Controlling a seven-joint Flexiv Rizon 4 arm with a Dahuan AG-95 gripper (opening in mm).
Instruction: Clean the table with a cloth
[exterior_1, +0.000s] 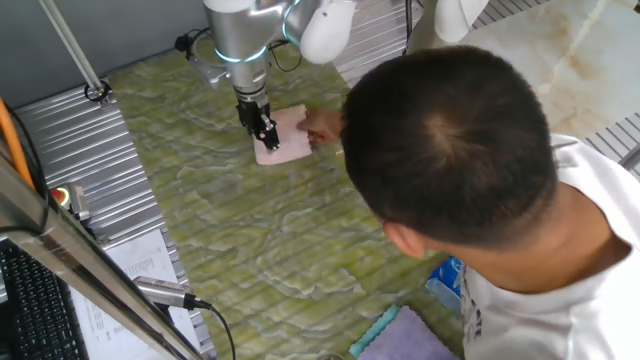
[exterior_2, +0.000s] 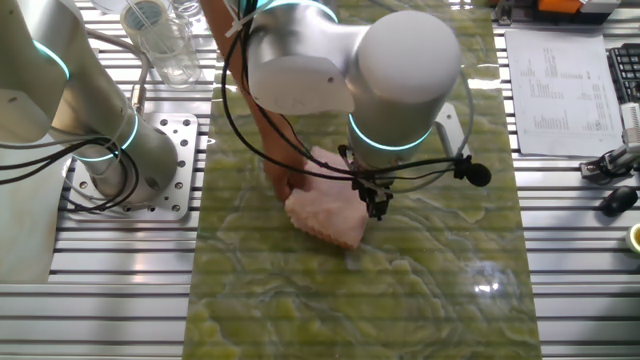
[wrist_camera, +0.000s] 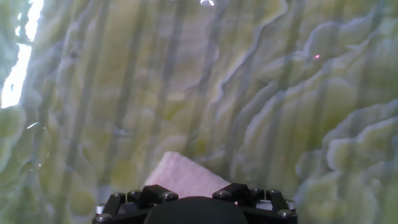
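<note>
The pale pink cloth (exterior_1: 284, 140) lies on the yellow-green marbled table (exterior_1: 270, 240), towards its far end. My gripper (exterior_1: 266, 131) points straight down onto the cloth's left part, fingers close together and pinching the fabric. In the other fixed view the gripper (exterior_2: 376, 206) sits at the right edge of the cloth (exterior_2: 325, 212). In the hand view a corner of the cloth (wrist_camera: 185, 175) sticks out just past the black jaw bases, with the table (wrist_camera: 249, 93) beyond; the fingertips themselves are hidden.
A person leans over the table from the right; their head (exterior_1: 450, 140) blocks much of it and their hand (exterior_1: 322, 126) touches the cloth's right side. A lavender-and-teal fluffy cloth (exterior_1: 400, 338) lies at the near edge. Ribbed metal panels (exterior_1: 90, 160) flank the table. Clear cups (exterior_2: 165, 40) stand by the second arm.
</note>
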